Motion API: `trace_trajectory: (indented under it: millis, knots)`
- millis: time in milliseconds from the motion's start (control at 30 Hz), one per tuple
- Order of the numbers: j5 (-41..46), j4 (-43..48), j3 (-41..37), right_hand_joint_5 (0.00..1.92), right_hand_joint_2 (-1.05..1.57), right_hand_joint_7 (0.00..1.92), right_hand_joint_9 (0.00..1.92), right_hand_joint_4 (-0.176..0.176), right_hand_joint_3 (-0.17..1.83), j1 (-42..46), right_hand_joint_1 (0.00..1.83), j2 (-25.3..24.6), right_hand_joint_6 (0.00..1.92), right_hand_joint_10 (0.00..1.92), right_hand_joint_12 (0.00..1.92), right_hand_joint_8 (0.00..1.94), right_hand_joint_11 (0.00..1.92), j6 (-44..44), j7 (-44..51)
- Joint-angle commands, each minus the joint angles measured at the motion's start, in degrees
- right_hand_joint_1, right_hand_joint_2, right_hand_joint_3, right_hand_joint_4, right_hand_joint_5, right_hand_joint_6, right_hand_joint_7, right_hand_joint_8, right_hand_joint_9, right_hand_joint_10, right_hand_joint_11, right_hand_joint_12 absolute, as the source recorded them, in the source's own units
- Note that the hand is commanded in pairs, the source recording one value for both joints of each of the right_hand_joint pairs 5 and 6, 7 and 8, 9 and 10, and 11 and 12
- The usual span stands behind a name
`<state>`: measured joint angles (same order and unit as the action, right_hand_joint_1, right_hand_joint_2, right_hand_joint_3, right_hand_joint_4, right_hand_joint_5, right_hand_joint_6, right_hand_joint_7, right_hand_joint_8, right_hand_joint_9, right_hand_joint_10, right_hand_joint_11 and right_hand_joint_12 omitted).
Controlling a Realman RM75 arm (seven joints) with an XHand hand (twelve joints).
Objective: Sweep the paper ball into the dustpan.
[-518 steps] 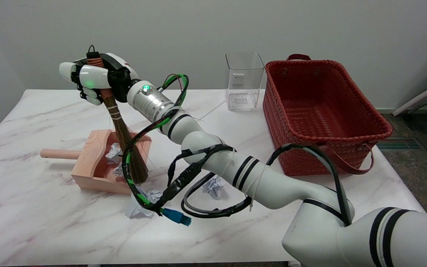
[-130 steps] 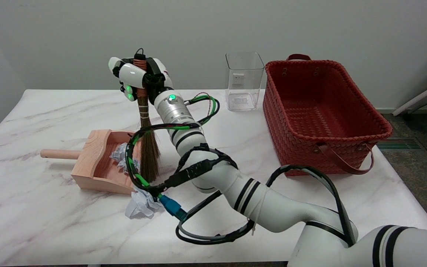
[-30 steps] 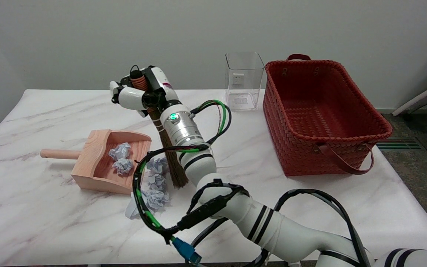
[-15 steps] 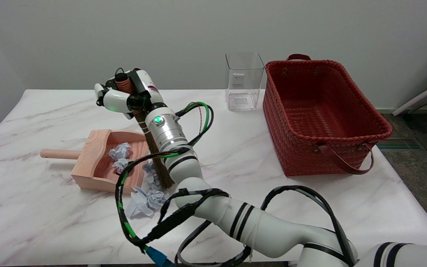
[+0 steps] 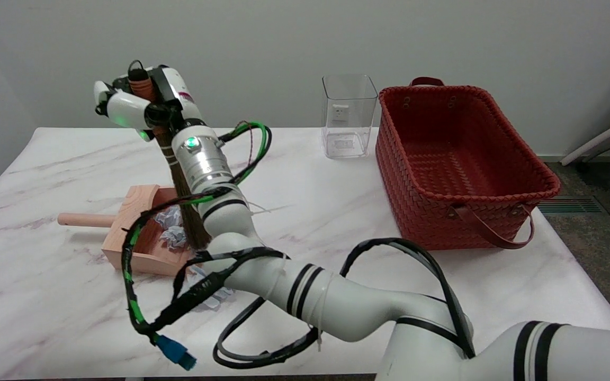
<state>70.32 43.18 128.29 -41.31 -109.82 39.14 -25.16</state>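
Right hand (image 5: 141,103) grips broom (image 5: 186,211); arm hides dustpan (image 5: 125,233) mouth.

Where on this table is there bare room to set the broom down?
Bare marble lies left of the dustpan handle, and between the arm and the red basket. It is crowded by the dustpan mouth, where paper balls and cables sit.

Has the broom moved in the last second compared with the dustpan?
Yes. The broom, gripped by the right hand, swung left: its bristles were right of the dustpan mouth and now sit inside it, while the dustpan stayed put.
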Motion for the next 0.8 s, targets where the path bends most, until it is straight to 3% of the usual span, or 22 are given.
trace_trajectory:
  millis: [33, 133, 333, 600, 800]
  knots:
    - [-1.3, -9.4, -2.6, 1.92, 1.07, 1.92, 1.92, 0.0, 1.23, -10.8, 0.83, -6.3, 1.92, 1.92, 1.92, 1.92, 1.92, -0.5, -14.1]
    - [-1.1, -9.4, -2.9, 1.92, 1.04, 1.92, 1.92, 0.0, 1.22, -12.0, 0.83, -5.7, 1.92, 1.92, 1.92, 1.92, 1.92, -2.2, -19.5]
    - [-1.7, -4.3, -2.8, 1.92, 1.05, 1.92, 1.92, 0.0, 1.17, -9.8, 0.83, -1.1, 1.92, 1.92, 1.92, 1.92, 1.92, -3.2, -17.0]
    - [-1.5, 10.6, -2.4, 1.92, 1.34, 1.92, 1.92, 0.0, 0.96, -0.1, 0.83, 7.3, 1.92, 1.92, 1.92, 1.92, 1.92, -3.1, 1.1]
    - [-1.3, 21.4, -3.5, 1.92, 1.44, 1.92, 1.92, 0.0, 0.97, 9.8, 0.85, 13.2, 1.92, 1.92, 1.87, 1.92, 1.87, 1.9, 9.3]
